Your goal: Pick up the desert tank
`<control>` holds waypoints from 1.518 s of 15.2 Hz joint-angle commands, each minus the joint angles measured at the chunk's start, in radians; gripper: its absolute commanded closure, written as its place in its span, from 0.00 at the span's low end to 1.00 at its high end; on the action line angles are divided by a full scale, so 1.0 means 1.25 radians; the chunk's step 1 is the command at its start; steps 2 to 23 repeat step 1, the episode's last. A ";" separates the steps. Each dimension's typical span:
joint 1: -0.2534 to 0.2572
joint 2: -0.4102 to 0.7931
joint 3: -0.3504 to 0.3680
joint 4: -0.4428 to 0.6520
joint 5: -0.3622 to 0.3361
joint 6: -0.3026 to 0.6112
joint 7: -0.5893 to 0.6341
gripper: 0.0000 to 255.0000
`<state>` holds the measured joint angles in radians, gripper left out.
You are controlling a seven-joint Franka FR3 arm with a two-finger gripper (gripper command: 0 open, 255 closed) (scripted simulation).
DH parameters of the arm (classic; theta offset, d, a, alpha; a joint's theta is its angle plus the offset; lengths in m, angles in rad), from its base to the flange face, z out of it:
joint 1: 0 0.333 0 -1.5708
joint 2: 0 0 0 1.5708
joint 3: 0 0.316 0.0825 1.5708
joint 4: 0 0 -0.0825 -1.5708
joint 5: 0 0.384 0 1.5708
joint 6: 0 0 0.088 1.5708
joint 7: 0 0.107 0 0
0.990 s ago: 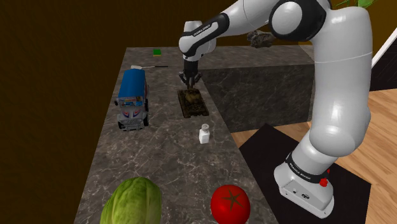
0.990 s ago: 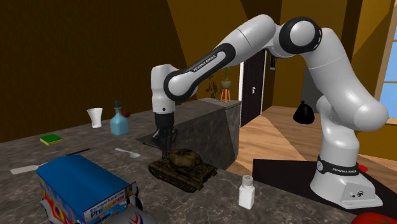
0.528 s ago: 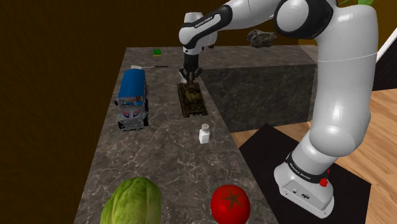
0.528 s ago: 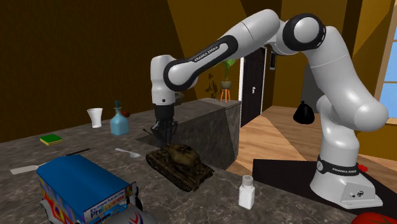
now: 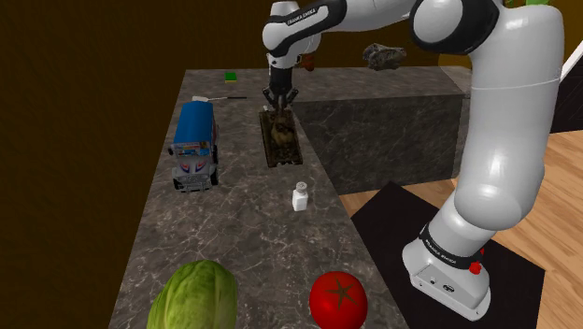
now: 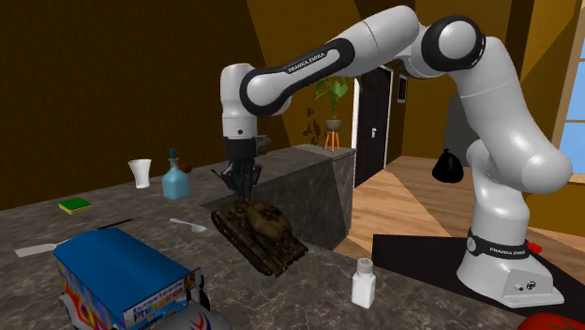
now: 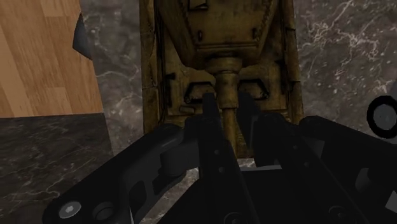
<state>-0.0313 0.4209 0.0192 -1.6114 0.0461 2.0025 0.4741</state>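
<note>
1. My gripper (image 7: 226, 107) has its fingers (image 7: 211, 121) clamped on the tank (image 7: 219, 38), one on each side of its barrel.
2. The tank (image 6: 258, 234) hangs tilted, gripped end high, other end low above the counter (image 5: 243, 234).
3. It is between the truck (image 5: 195, 145) and the counter's edge, with the shaker (image 5: 301, 196) near.

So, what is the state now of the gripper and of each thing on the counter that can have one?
gripper: shut on the barrel of the tank.
tank: held, tilted, the end at the gripper higher.
blue toy truck: upright on its wheels, apart from the gripper.
white shaker: upright.
blue bottle: upright.
white cup: upright, mouth up.
</note>
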 commanded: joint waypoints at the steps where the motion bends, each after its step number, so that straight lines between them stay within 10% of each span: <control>1: 0.000 -0.005 0.000 0.002 0.000 -0.005 0.001 1.00; 23: 0.000 -0.005 0.000 0.002 0.000 -0.005 0.001 1.00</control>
